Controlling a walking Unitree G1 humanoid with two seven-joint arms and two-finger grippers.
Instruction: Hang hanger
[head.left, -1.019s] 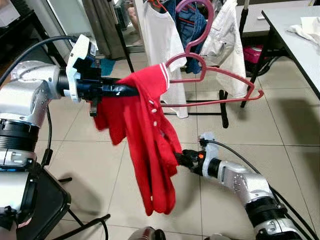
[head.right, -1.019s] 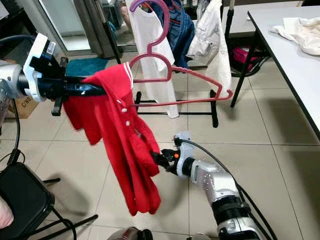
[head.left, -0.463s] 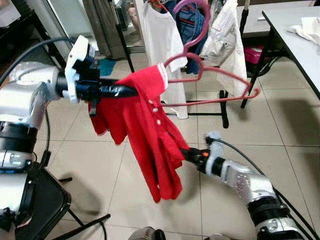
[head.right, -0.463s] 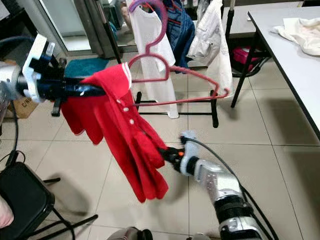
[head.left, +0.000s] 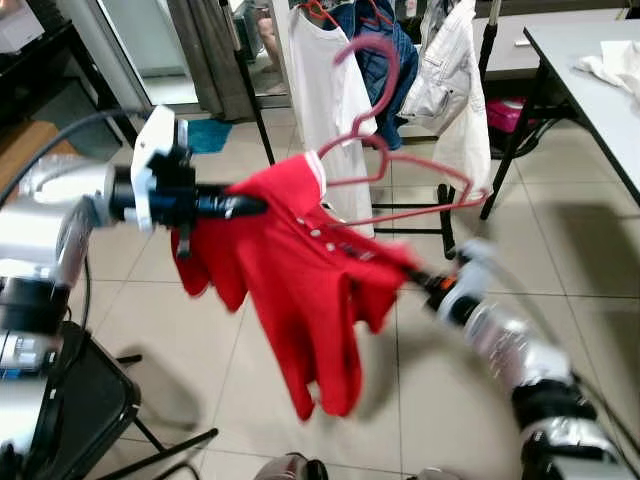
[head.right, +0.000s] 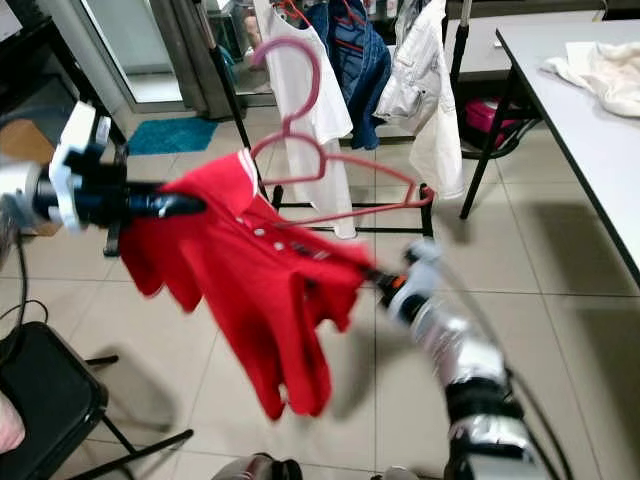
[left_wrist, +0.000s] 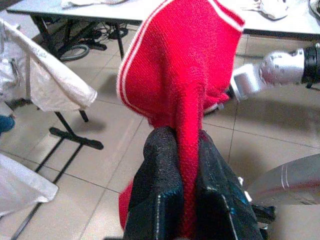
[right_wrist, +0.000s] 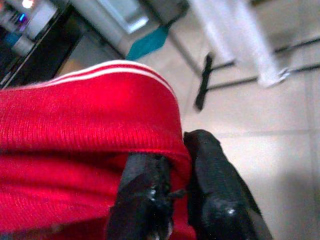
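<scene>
A grey bench (head.right: 585, 110) stands at the right with a pale cloth (head.right: 610, 70) near its far edge. A rack of hanging clothes (head.left: 340, 70) stands on the tiled floor. In front of it, a red shirt (head.left: 310, 290) is stretched in the air. The left gripper (left_wrist: 182, 165) is closed on its collar. The right gripper (right_wrist: 180, 170) is closed on the other side of the collar. A pink hanger (head.left: 400, 165) is partly inside the shirt, its hook pointing up.

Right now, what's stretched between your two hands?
The red shirt: left hand pinches its collar end, right hand the other side of the collar, in the right eye view. The pink hanger pokes out above.
</scene>
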